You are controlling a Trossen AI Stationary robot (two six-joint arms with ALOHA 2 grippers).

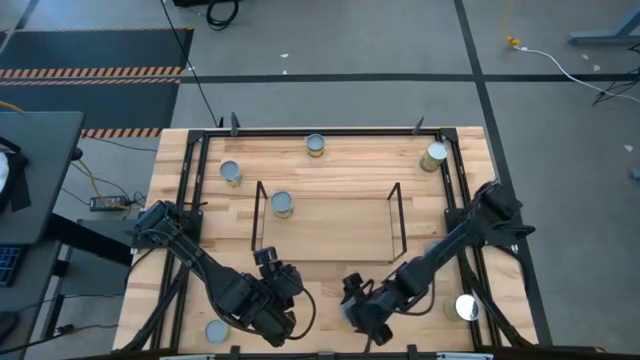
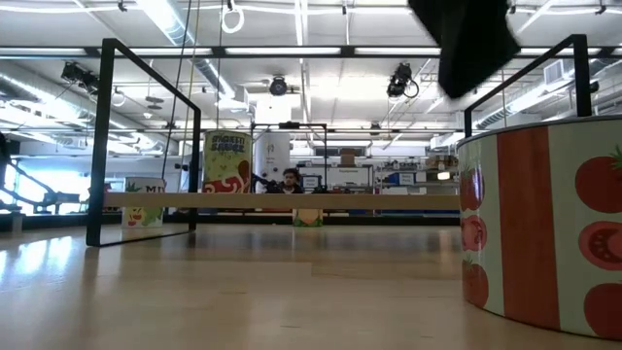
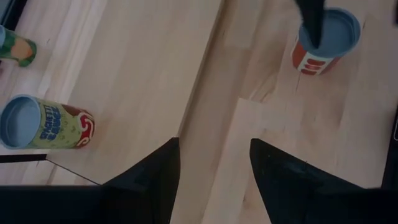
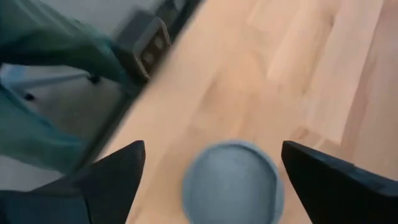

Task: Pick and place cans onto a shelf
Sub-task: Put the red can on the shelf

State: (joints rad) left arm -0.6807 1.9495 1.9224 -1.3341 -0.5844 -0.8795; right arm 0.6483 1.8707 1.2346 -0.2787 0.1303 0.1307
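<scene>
1. Cans lie scattered over the wooden bench (image 1: 330,230); at least seven can be counted from above.
2. Shelf (image 1: 325,222) stands mid-bench, ahead of both grippers: thin dark rods with upright end frames.
3. One can (image 1: 282,204) sits at the shelf's left end, between the frames. Whether it rests on the shelf or on the bench cannot be told.
4. Right gripper (image 1: 362,312) is low at the near bench edge, fingers (image 4: 109,177) spread wide apart. Its wrist view shows a grey round can top (image 4: 231,182) centred between the fingers, clear of both; nothing is clamped.
5. That same can appears in the left wrist view as a red-and-white can (image 3: 323,40), with a dark finger tip over its top.
6. Left gripper (image 1: 272,285) hovers just beside the right one, toward the left of the bench, fingers (image 3: 152,171) partly apart over bare wood, holding nothing.
7. Beyond the left gripper: a green-yellow can (image 3: 43,122), and another one cut off at the picture edge (image 3: 13,50).
8. Shiny-topped can (image 1: 466,307) stands just to the outer side of the right gripper, near the right corner.
9. Grey-topped can (image 1: 217,331) stands to the outer side of the left gripper, near the left corner.
10. Far from both grippers, past the shelf: cans at the far edge (image 1: 316,145), far right corner (image 1: 434,156), and left of the shelf (image 1: 231,173).
11. Low view: a tomato-printed can (image 2: 544,228) fills the right side, close to the camera.
</scene>
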